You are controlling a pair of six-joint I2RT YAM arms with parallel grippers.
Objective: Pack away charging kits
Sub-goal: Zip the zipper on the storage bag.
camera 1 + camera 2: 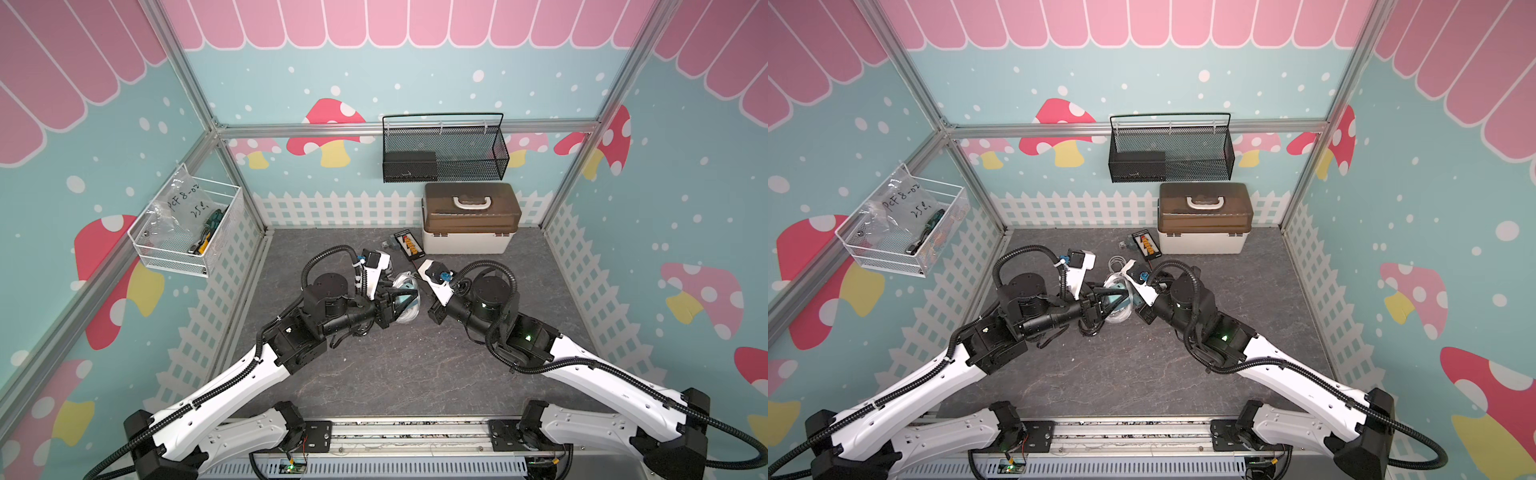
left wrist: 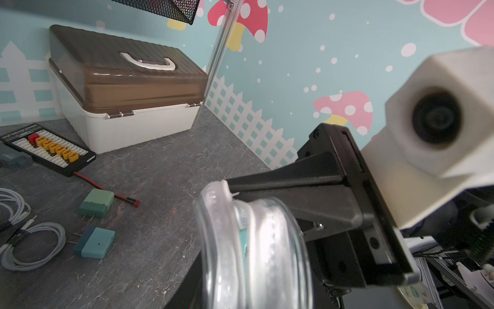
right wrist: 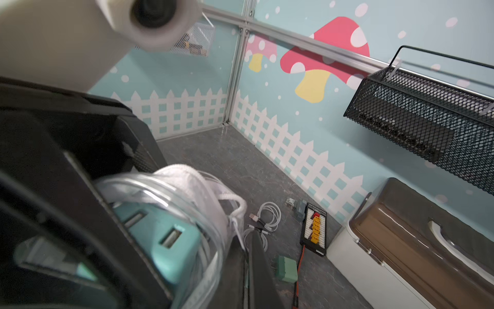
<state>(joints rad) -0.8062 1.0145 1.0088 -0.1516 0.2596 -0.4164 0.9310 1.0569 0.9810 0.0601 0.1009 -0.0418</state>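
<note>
A clear zip bag (image 3: 171, 203) hangs above the table's middle with a teal adapter (image 3: 163, 235) and a white cable coil inside. My left gripper (image 2: 254, 281) is shut on the bag (image 2: 256, 240), its black fingers (image 1: 395, 301) pressing either side of the adapter. My right gripper (image 3: 247, 256) is shut, pinching the bag's zip edge (image 2: 227, 187). Two loose adapters, green (image 2: 96, 202) and teal (image 2: 95, 242), lie on the table beside white cable coils (image 2: 34, 246). The bag (image 1: 1117, 286) shows between the wrists in both top views.
A flat black board with orange connectors (image 1: 409, 243) and red-black wire lies by the white box with the shut brown lid (image 1: 469, 218). A black mesh basket (image 1: 442, 147) hangs on the back wall. A white wire basket (image 1: 187, 226) hangs on the left wall.
</note>
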